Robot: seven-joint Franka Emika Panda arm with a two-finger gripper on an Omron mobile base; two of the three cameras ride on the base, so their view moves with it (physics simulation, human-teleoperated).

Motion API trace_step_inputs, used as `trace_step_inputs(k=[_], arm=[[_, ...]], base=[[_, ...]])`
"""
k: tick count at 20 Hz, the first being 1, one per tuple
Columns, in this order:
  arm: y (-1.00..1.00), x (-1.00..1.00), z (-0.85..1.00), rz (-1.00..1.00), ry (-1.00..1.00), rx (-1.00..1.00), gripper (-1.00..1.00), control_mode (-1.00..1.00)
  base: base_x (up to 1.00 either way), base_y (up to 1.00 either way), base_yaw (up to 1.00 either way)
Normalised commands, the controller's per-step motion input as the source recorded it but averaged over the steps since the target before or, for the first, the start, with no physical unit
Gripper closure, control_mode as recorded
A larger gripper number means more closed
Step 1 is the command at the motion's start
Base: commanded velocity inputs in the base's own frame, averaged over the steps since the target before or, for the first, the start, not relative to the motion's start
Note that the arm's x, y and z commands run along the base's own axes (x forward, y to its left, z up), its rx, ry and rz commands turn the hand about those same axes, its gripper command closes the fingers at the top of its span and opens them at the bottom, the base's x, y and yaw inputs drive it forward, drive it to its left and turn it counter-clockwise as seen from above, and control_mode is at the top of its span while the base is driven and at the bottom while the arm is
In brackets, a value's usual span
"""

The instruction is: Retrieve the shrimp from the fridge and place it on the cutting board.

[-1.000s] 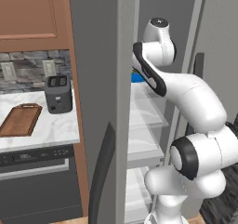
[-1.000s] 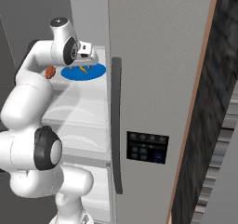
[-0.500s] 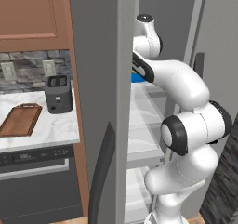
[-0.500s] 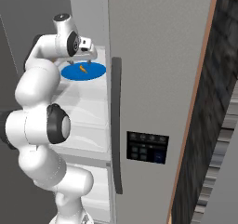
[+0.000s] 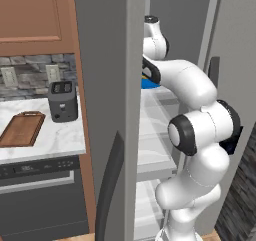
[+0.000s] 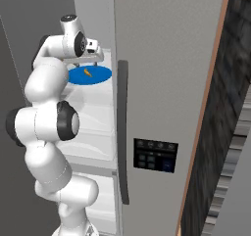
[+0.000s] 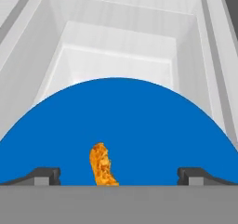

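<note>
Now the shrimp (image 7: 103,165) is lying on the dish (image 7: 139,125) between my fingertips; my pincer (image 7: 118,175) is gaping wide, holding nothing.

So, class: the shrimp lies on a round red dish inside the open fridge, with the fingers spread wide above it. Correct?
Not quite. The dish is blue, not red, as the hand view shows. The shrimp lies on it in the fridge, fingers spread wide.

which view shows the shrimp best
The hand view: the shrimp lies large and unobstructed on the blue dish, between the open gripper's fingertips. The right base view shows it as a tiny orange speck on the dish. In the left base view the arm hides it.
</note>
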Motion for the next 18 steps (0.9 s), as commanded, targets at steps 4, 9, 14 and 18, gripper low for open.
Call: trace_step_inputs(k=[4,9,14,18], arm=[[0.00,0.02,-0.11,0.00,0.00,0.00,-1.00,-1.00],[0.00,0.00,-0.18,0.00,0.00,0.00,-1.00,-1.00],[0.00,0.03,-0.29,0.00,0.02,0.00,-1.00,-1.00],[0.00,0.08,-0.32,0.00,0.01,0.00,-1.00,-1.00]], base=[[0.00,0.00,0.00],[0.00,0.00,0.00],[0.00,0.00,0.00],[0.00,0.00,0.00]])
